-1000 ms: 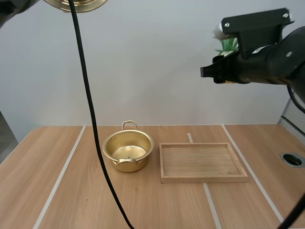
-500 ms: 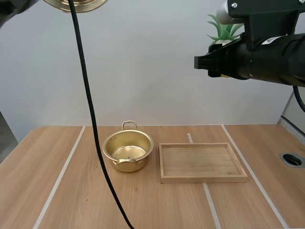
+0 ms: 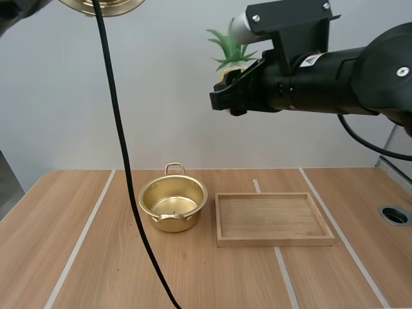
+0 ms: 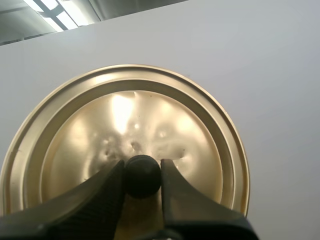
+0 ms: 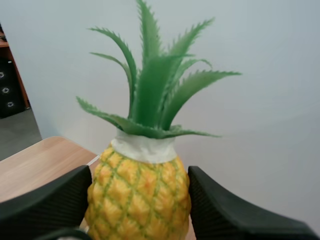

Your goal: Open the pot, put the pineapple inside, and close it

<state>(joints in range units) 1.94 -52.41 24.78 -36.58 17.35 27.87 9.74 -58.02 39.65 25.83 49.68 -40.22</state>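
Observation:
The open golden pot (image 3: 172,205) stands on the table left of centre, with nothing inside. Its golden lid (image 4: 125,145) hangs high in the air, my left gripper (image 4: 142,176) shut on its black knob (image 4: 142,175); the lid's rim (image 3: 103,6) shows high above the table's left side. My right gripper (image 5: 139,200) is shut on the yellow pineapple (image 5: 137,192), green leaves pointing up. In the high view the right gripper (image 3: 225,96) holds the pineapple (image 3: 230,55) high in the air, above and to the right of the pot.
A shallow wooden tray (image 3: 273,219) lies to the right of the pot, with nothing in it. A round hole (image 3: 394,215) is set in the table near its right edge. Pale stripes run across the tabletop.
My right arm has swung leftward with the pineapple, from high at the right to nearer above the pot. The lid and the pot have stayed put.

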